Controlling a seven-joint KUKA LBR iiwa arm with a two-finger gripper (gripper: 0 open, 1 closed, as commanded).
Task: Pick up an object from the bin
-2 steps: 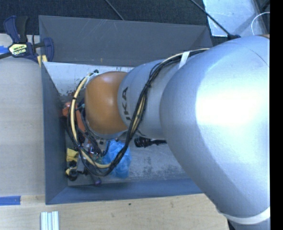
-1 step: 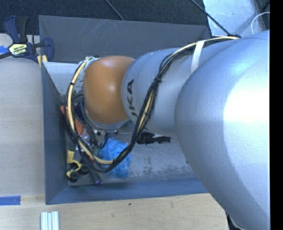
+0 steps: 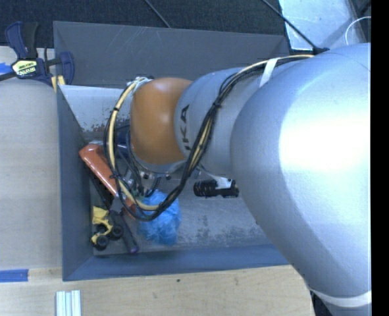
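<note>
My gripper (image 3: 143, 175) reaches down under the arm's orange cover into the left half of the bin, and most of it is hidden. Just left of it an orange-handled tool (image 3: 94, 164) lies slanted along the left wall. A crumpled blue thing (image 3: 162, 224) sits directly below the gripper toward the front. In the front left corner is a small yellow and black thing (image 3: 102, 224), with a thin dark rod (image 3: 128, 237) beside it.
A small black and white cylinder (image 3: 214, 188) lies on the bin floor to the right of the gripper. A dark blue thing (image 3: 120, 141) peeks out behind the cover's cables. The big silver arm covers the bin's right side.
</note>
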